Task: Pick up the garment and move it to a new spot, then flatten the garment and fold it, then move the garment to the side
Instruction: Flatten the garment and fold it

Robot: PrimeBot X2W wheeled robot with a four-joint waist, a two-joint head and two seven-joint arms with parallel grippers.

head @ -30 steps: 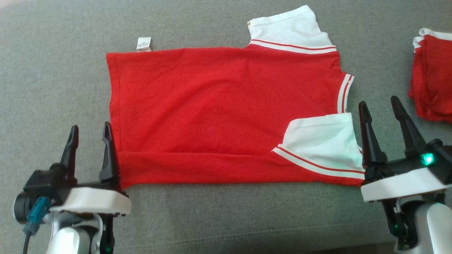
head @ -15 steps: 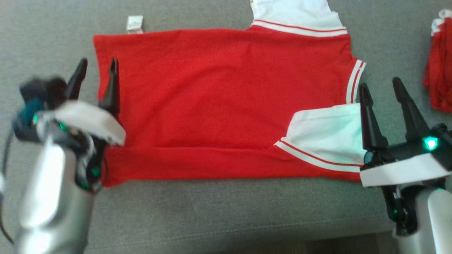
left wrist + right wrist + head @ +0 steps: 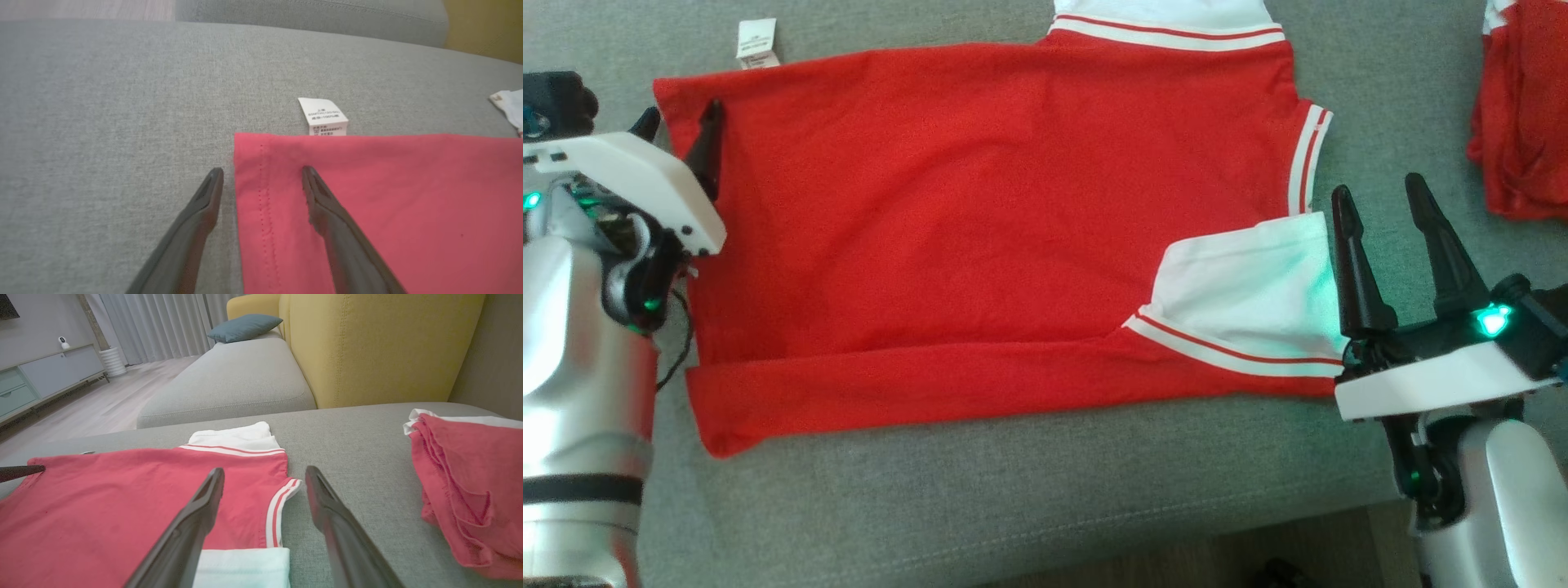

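**A:** How far along is it?

**B:** The grey sofa seat (image 3: pixel 1013 506) has the red garment (image 3: pixel 980 212) spread flat across most of its middle, with the white sleeves to the right. I'd judge the moving and flattening done. A long strip (image 3: pixel 915 392) along the near edge is turned over onto the body, so the folding looks begun. The remaining folds and the shift to the side are not yet done.

**A:** And that other red heap?

**B:** That's a second garment (image 3: pixel 1523 106), bunched up at the far right, well apart from this one.

**A:** What about the hands?

**B:** The left hand (image 3: pixel 262 170) is at the far left corner, fingers spread wide astride the hem, one over red cloth and one over bare seat. It grips nothing, and I can't tell whether the tips touch down. The right hand (image 3: pixel 1376 186) is just as wide and empty, just beside the near white sleeve (image 3: pixel 1250 286) at the right edge. A small care label (image 3: pixel 756 41) pokes out from the far edge, near the left hand.
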